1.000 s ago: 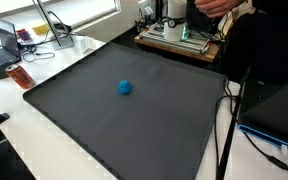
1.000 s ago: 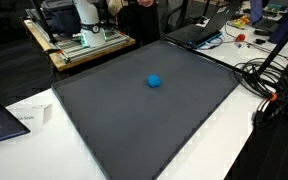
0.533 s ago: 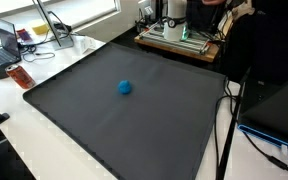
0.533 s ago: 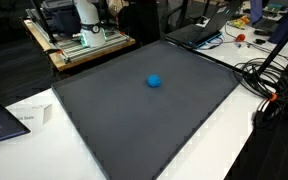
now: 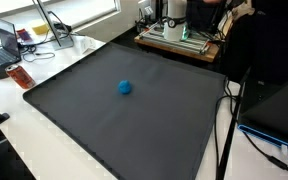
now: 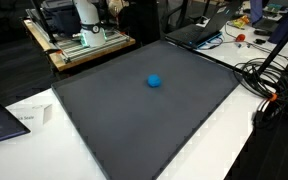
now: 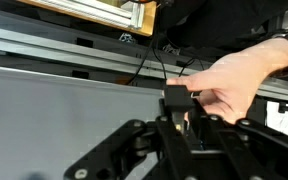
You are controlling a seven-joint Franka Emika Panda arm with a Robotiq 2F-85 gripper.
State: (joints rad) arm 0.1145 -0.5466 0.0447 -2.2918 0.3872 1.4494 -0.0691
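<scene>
In the wrist view my gripper (image 7: 182, 118) has its dark fingers drawn close together around a small black block (image 7: 176, 98). A person's hand (image 7: 234, 82) holds that block from the right, fingers touching it. Below and to the left lies the dark grey mat (image 7: 44, 110). In both exterior views a small blue ball (image 5: 125, 87) (image 6: 155, 81) rests near the middle of the mat (image 5: 104, 130) (image 6: 114, 120), far from the gripper. The gripper itself is out of frame in both exterior views; only the white robot base (image 5: 174, 15) (image 6: 87, 15) shows at the back.
A person (image 5: 254, 40) (image 6: 139, 12) stands behind the mat by the robot's stand. Laptops (image 5: 2, 45) (image 6: 199, 30), cables (image 6: 269, 80) and a red can (image 5: 22, 77) lie around the mat on the white tables.
In the exterior views the person's hand near the robot at the top has pulled back slightly. The blue ball has not moved.
</scene>
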